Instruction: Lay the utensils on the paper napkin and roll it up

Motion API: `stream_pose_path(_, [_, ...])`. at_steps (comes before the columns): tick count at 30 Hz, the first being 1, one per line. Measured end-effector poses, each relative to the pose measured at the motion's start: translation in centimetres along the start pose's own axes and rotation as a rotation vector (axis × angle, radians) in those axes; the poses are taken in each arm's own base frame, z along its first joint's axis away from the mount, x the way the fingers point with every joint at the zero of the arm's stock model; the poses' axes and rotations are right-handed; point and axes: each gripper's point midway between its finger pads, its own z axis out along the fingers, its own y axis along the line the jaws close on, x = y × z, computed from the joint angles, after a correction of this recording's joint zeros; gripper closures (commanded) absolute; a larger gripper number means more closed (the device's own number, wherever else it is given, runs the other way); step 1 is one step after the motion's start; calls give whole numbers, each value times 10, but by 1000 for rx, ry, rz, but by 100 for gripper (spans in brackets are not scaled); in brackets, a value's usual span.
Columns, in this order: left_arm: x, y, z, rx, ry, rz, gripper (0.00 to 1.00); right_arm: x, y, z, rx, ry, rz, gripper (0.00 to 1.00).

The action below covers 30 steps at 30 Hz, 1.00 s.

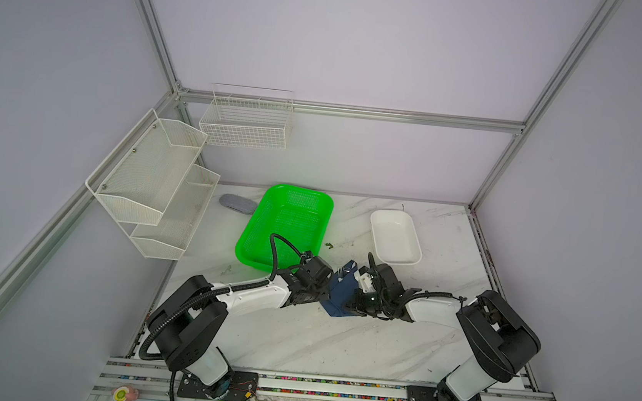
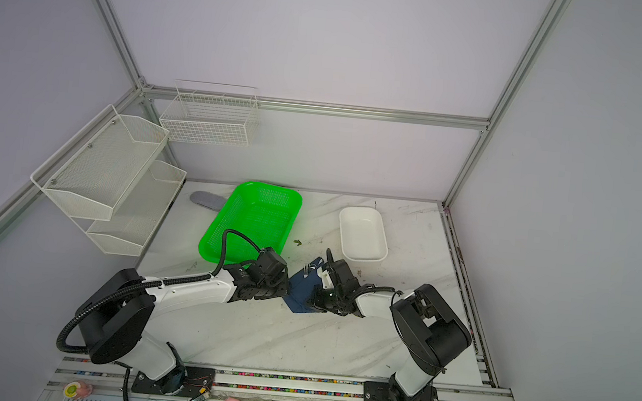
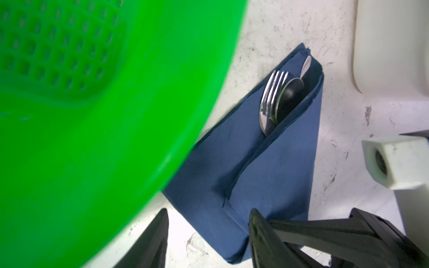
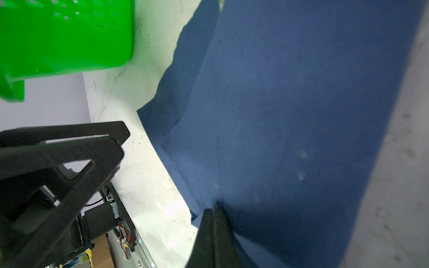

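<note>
The navy paper napkin point(image 1: 338, 293) point(image 2: 302, 294) lies on the marble table between both grippers, folded over the utensils. In the left wrist view the fork tines, spoon bowl and knife tip of the utensils point(image 3: 276, 97) stick out of the napkin's point(image 3: 267, 171) far end; they show faintly in a top view point(image 1: 341, 272). My left gripper point(image 3: 209, 234) point(image 1: 324, 296) is open at the napkin's near corner, one finger over its edge and nothing clamped. My right gripper point(image 4: 214, 208) point(image 1: 349, 306) is shut on a pinch of the napkin point(image 4: 290, 116).
The green basket point(image 1: 325, 202) point(image 2: 295, 197) point(image 3: 92, 116) stands just behind the left gripper, close to the napkin. A white tray point(image 1: 374, 214) point(image 2: 344, 212) sits behind the right gripper. A grey oval pad point(image 1: 236, 204) lies at the back left, under white wall racks point(image 1: 152, 181).
</note>
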Motion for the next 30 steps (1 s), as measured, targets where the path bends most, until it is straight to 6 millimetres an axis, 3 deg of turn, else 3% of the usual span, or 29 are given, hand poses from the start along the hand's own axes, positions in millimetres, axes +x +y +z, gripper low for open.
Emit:
stream_pose_path(10, [6,10,13,-58,-2,0,48,-1,0,0,2,-3,4,96])
stream_pose_path(18, [5,12,25,-82,-23,10,60,-1,0,0,3,-4,4,96])
stream_pose_path(30, [8,14,25,-96,-20,27,91,-1,0,0,4,-6,3,96])
